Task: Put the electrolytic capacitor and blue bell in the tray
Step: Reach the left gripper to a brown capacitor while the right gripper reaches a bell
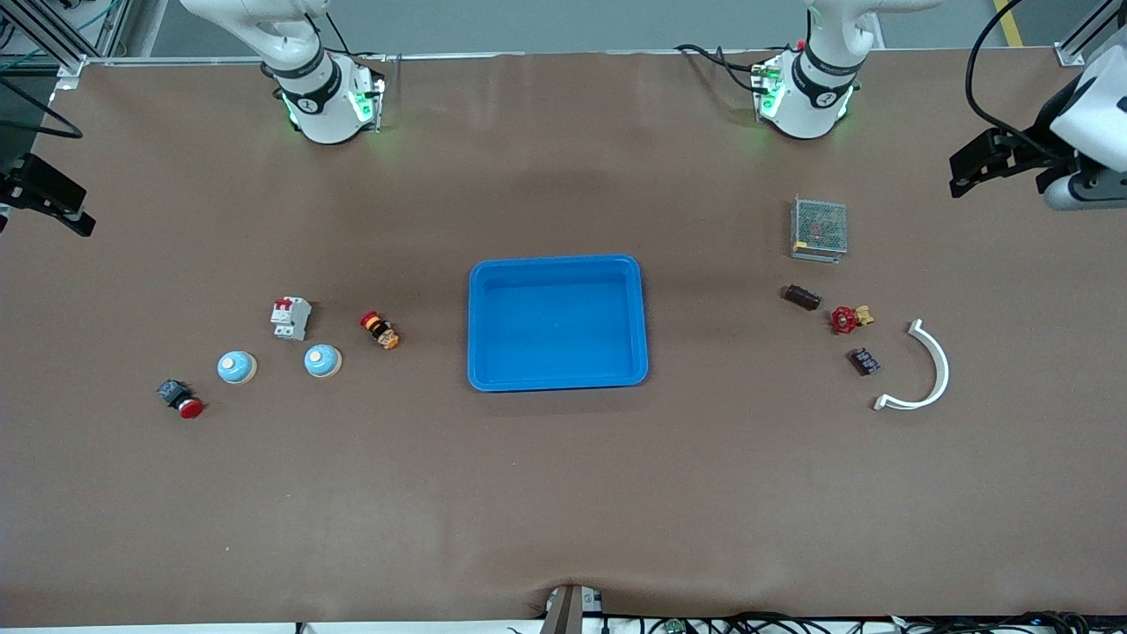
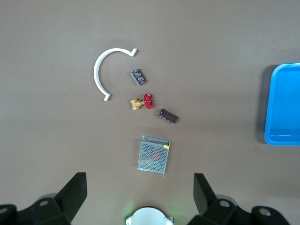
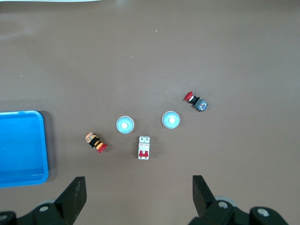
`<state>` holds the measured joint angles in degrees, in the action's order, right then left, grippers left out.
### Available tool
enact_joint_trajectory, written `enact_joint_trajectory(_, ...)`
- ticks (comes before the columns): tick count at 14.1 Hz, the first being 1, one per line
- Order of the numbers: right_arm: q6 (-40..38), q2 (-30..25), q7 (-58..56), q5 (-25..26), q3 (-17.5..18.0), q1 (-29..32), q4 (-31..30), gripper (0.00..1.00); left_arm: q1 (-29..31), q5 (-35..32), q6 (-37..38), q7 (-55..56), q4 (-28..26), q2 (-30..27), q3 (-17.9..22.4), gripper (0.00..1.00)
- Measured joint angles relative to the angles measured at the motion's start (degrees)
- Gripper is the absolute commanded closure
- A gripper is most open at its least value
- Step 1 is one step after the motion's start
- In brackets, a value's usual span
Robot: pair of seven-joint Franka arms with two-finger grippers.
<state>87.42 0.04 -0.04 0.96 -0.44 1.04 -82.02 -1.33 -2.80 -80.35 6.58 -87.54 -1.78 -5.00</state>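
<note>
a: where do things stand?

b: nothing is in the tray point(image 1: 557, 264) yet. it sits mid-counter, bare. both arms wait high at their own ends of the counter, and each wrist view shows its jaws spread wide, holding nothing.

a: and the parts?

b: two blue bells point(image 1: 323, 360) lie toward the right arm's end, side by side, with a white breaker point(image 1: 290, 318) beside them and farther from the front camera. the dark cylinder point(image 1: 802, 297) toward the left arm's end looks like the electrolytic capacitor, though i can't be sure. it lies between the grey mesh box point(image 1: 820, 229) and a red-handled valve point(image 1: 849, 318).

a: so which step is this?

b: the very start, i'd judge: choosing a first pick. the right gripper point(image 3: 136, 199) is not yet placed for a bell, nor the left gripper point(image 2: 138, 199) for the cylinder.

a: what does the next move need?

b: a descent straight over one part, jaws straddling it. the cylinder may roll, and the valve lies near.
</note>
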Motion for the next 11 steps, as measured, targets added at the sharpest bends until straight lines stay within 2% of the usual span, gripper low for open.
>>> enact_joint_trajectory(6,0.0,0.8,0.0,0.0,0.2,0.0,-0.3,0.00,0.0,0.0,-4.6,5.0,-6.3,0.5,0.0,0.00)
enact_joint_trajectory(11,2.1,5.5,0.0,0.0,0.2,0.0,-1.5,0.00,-0.1,0.0,-19.1,8.8,-19.4,-1.1,-0.3,0.00)
